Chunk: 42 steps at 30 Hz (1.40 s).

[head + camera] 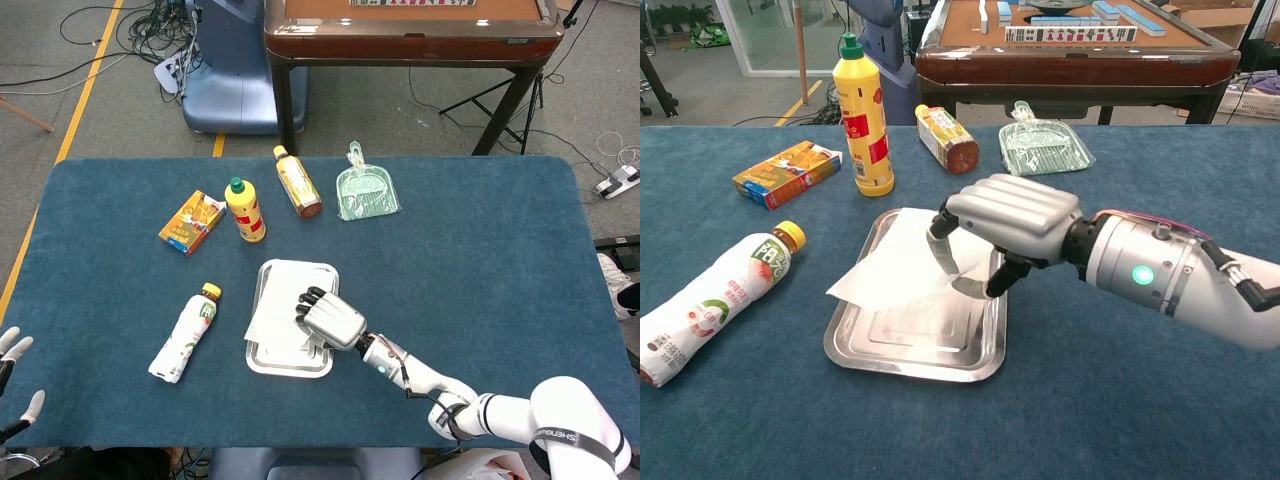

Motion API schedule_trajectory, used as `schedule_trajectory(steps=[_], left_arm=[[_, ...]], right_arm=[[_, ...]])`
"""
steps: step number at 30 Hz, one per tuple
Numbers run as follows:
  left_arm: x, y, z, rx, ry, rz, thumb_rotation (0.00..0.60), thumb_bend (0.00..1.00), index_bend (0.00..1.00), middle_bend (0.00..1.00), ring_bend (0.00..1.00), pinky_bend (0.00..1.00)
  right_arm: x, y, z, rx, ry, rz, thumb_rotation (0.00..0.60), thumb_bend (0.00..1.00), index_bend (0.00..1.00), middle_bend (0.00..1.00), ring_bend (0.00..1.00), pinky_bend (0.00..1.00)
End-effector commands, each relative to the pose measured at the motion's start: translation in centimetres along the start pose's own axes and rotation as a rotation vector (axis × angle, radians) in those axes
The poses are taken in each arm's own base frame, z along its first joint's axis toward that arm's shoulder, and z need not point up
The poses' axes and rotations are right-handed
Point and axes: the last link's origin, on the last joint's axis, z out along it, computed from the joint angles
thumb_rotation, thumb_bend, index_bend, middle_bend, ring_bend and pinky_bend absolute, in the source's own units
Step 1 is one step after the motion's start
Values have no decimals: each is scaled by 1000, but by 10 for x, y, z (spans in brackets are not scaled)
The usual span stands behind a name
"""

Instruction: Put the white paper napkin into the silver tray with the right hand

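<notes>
The white paper napkin (283,300) (897,268) lies across the silver tray (272,362) (910,355), its left corner sticking out past the tray's left rim. My right hand (327,322) (1012,215) is low over the tray's right half and pinches the napkin's right edge between thumb and fingers. My left hand (12,380) shows only as fingertips at the bottom left corner of the head view, apart from everything.
A white drink bottle (186,334) (715,301) lies left of the tray. Behind it are an orange box (192,222) (787,172), an upright yellow bottle (245,209) (863,114), a lying brown bottle (297,182) (946,138) and a green dustpan (367,189) (1043,148).
</notes>
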Motion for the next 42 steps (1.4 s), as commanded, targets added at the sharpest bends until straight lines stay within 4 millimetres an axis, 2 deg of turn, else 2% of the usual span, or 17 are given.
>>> schedule_trajectory(steps=[1, 9, 23, 33, 42], left_arm=[[-1, 1, 0, -5, -1, -4, 600, 306, 168, 81, 63, 14], [-3, -2, -2, 4, -1, -9, 600, 306, 168, 81, 63, 14], [-1, -5, -6, 21, 3, -5, 600, 306, 168, 81, 63, 14], [0, -6, -7, 26, 6, 1, 600, 307, 168, 80, 63, 14], [1, -7, -9, 30, 7, 4, 600, 306, 168, 81, 63, 14]], right_arm=[[-4, 1, -5, 3, -15, -5, 600, 440, 653, 453, 263, 272], [-14, 4, -11, 32, -70, -42, 600, 440, 653, 453, 263, 272], [-10, 17, -2, 91, -103, -72, 600, 440, 653, 459, 263, 272], [-10, 16, 9, 128, -99, -82, 600, 440, 653, 459, 263, 272], [-10, 15, 9, 157, -102, -87, 600, 440, 654, 460, 263, 272]])
